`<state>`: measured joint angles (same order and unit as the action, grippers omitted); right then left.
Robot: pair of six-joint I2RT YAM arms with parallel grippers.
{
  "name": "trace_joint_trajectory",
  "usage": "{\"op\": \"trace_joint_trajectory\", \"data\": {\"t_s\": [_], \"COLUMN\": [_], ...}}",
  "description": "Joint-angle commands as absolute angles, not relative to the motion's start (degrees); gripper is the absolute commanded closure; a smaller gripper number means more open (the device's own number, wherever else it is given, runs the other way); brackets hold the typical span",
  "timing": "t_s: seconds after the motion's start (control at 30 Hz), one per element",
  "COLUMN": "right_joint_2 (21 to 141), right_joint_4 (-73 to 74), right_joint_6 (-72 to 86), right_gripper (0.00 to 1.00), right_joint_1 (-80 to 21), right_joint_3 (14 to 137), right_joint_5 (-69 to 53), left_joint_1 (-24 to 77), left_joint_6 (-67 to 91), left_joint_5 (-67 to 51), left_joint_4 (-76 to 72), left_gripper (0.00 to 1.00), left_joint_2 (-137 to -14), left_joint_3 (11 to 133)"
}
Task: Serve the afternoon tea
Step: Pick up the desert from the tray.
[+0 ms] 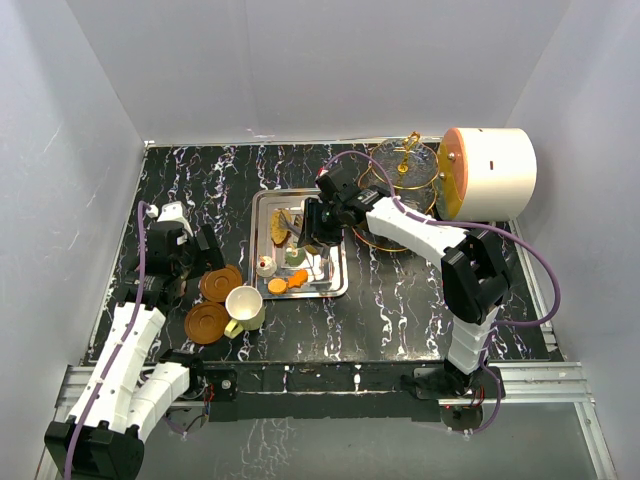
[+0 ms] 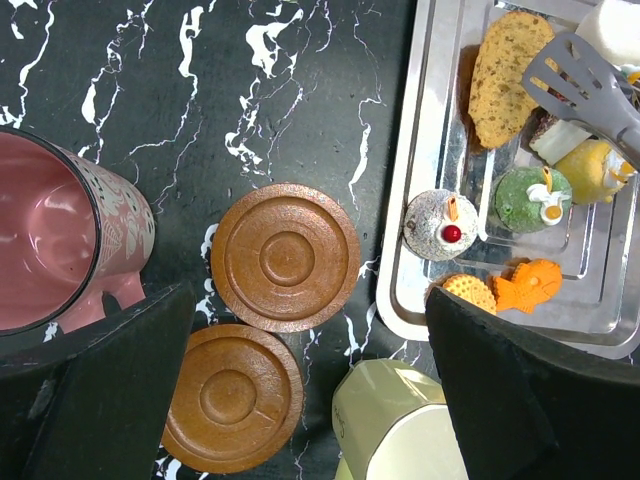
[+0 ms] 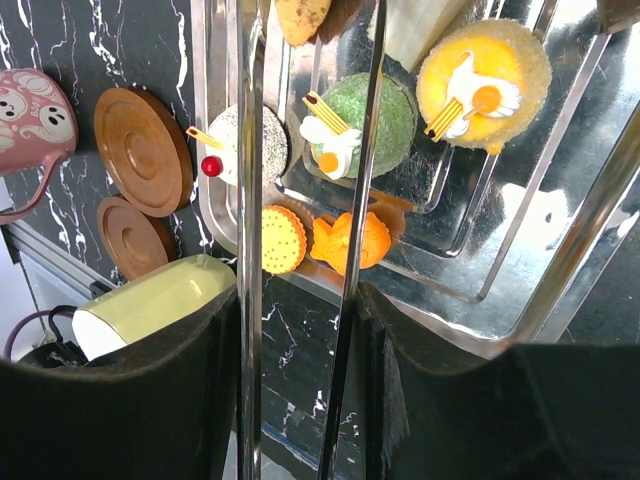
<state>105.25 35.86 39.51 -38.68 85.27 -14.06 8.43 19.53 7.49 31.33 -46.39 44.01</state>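
Observation:
Small cakes lie in the steel tray (image 1: 258,240): a white one with a cherry (image 2: 440,225), a green one (image 2: 530,198), a yellow one (image 2: 590,170), an orange fish (image 2: 530,285), a round biscuit (image 2: 468,290) and a brown slice (image 2: 505,70). My right gripper (image 3: 300,340) is shut on steel tongs (image 3: 250,200), whose grey tips (image 2: 585,85) hang over the tray's cakes. My left gripper (image 2: 310,400) is open and empty above two brown saucers (image 2: 285,257) (image 2: 230,398) and the cream cup (image 2: 400,425), which stands upright. The pink cup (image 2: 50,250) stands left of them. The glass stand (image 1: 400,175) is at the back right.
A big white cylinder with an orange end (image 1: 490,172) lies at the back right beside the stand. White walls close in the black marbled table (image 1: 400,300) on three sides. My right arm (image 1: 420,230) stretches from the near right across to the tray.

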Motion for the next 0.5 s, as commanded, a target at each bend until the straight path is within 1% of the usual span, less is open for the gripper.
{"op": "trace_joint_trajectory", "data": {"t_s": [0.0,0.2,0.47], "right_joint_2": [102.93,104.3,105.29], "right_joint_4": [32.86,30.15,29.5], "right_joint_6": [40.05,40.02,40.18], "right_gripper": [0.59,0.6,0.64], "right_joint_1": [-38.94,-38.95,-39.02], "right_joint_3": [85.09,85.0,85.84], "right_joint_5": [-14.03,-17.14,-17.67], "left_joint_1": [8.35,8.37,8.35], "left_joint_6": [19.6,19.6,19.54], "left_joint_5": [8.39,8.44,8.56], "left_joint_4": [31.02,30.84,30.76], "left_gripper": [0.01,0.01,0.01], "left_joint_2": [-45.13,-45.06,-45.09], "left_joint_3": [43.77,43.58,43.41]}}
